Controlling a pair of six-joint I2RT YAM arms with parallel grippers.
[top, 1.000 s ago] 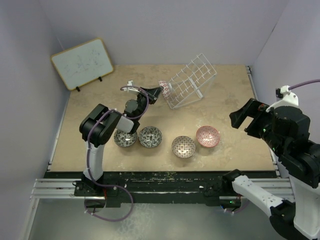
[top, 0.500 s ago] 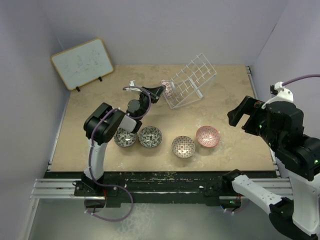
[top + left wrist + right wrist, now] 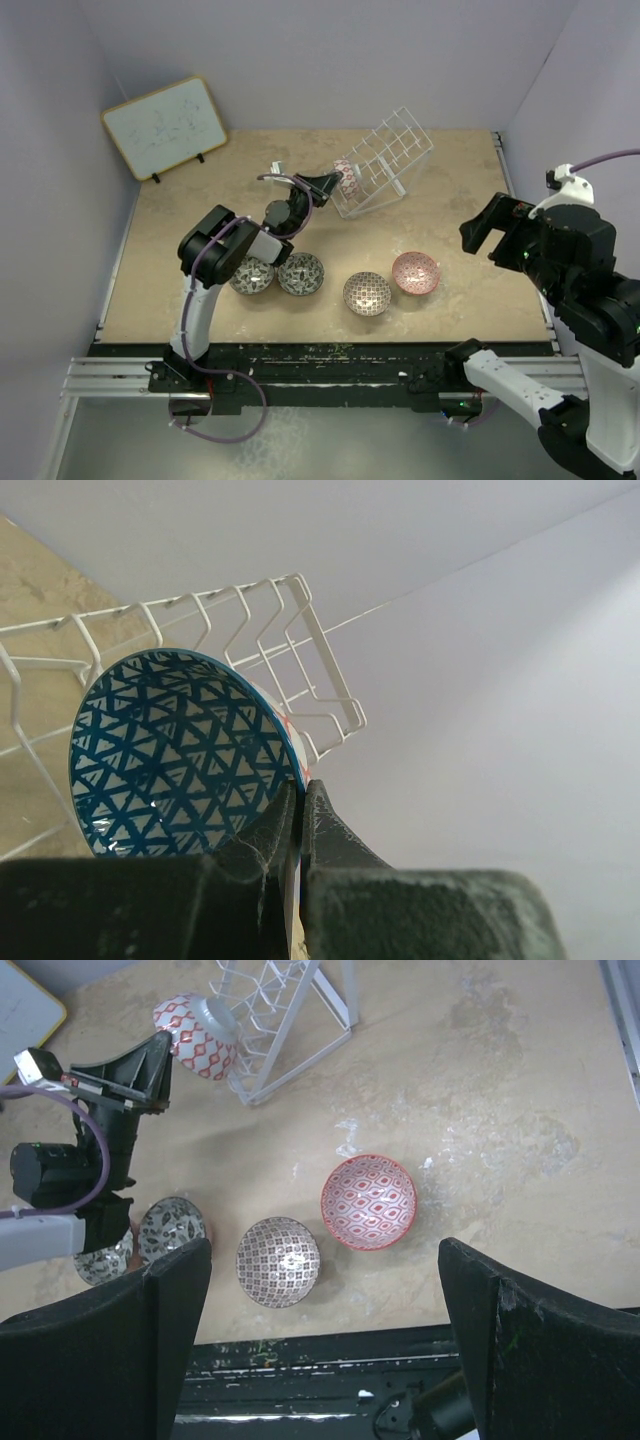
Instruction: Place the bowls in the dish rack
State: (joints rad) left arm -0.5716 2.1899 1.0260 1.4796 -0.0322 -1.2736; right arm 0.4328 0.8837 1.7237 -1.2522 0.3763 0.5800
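Between the left fingers [image 3: 300, 805] a blue bowl [image 3: 175, 755] is clamped by its rim. The two tips are pressed together with only the thin wall of the bowl between them. The bowl is held on edge, clear of the tabletop [image 3: 450, 180]. Its blue triangle-patterned inside is turned towards the wrist camera and its red-and-white outside is turned away. Just beyond these fingers, the white wires of the dish rack [image 3: 260, 620] are seen behind the bowl's far edge. From above, the bowl is seen at the left end of the tilted rack; whether it touches the wires cannot be told.

The right fingers [image 3: 492, 232] are spread wide, and nothing is held between them. Well below them the pink bowl [image 3: 368, 1201] is set on the tabletop, with the lattice bowl [image 3: 278, 1261] just to its left and slightly apart from it. Further left, behind the left fingers and towards that arm's base, the two grey-white bowls [image 3: 172, 1228] are set side by side, one partly hidden by the arm. All four are set with their openings upward. Far to the left of the left fingers a whiteboard [image 3: 165, 127] is propped near the wall.
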